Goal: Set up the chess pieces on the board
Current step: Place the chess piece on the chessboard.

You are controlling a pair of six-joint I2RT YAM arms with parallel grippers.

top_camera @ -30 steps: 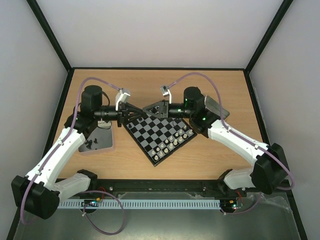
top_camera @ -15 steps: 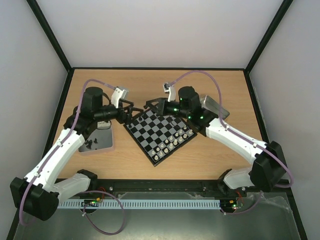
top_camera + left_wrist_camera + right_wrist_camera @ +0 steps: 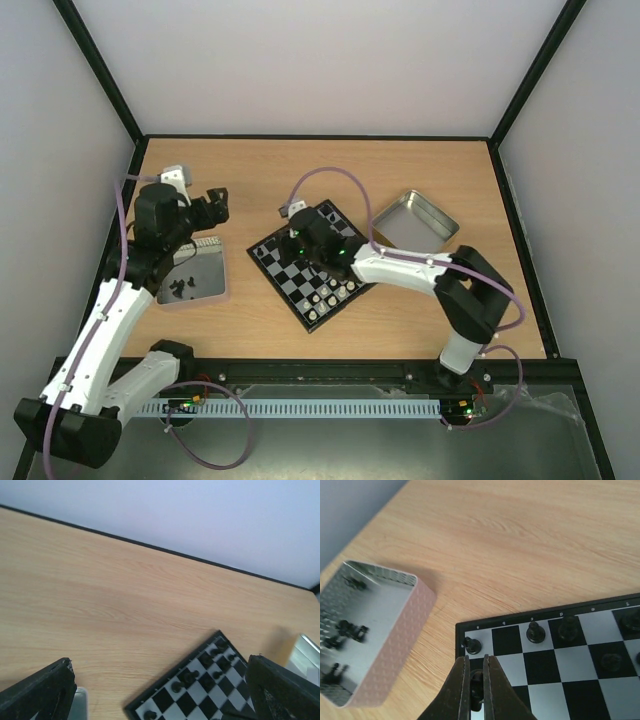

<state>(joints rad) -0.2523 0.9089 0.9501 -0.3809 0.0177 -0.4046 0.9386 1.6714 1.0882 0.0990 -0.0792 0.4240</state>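
While the silvery side looks finished, the black side is only partly built. On the light wooden tabletop (image 3: 300, 170), the small black-and-grey checked chessboard (image 3: 290, 280) lies turned cornerwise near the middle, between two shallow metal tins. The pink-sided tin (image 3: 222, 280) sits just beside the board's left corner. The plain silver tin (image 3: 415, 222) sits off its right corner and, as far as the overhead view shows, has nothing in it.

The left gripper (image 3: 159, 660) hangs above the tabletop near the pink-sided tin. Its fingers are spread wide and nothing is between them. The right arm reaches across the board, and the right gripper (image 3: 477, 662) is low over the board's left corner, pressed together on a small black chessman (image 3: 476, 686) that shows as a dark shape in the narrow gap. I cannot tell whether that piece is resting on its square or lifted clear of it.

The silvery pieces (image 3: 335, 292) stand in close ranks along the board's near-right edge, so that side seems complete or nearly so. Several placed black pieces (image 3: 535, 631) stand along the opposite edge with gaps between them. The second row behind them is largely bare.

A cluster of loose black pieces (image 3: 347, 628) lies in the pink-sided tin. My judgement is that the task is a little past halfway. What is left is to bring those over and fill out both black rows.
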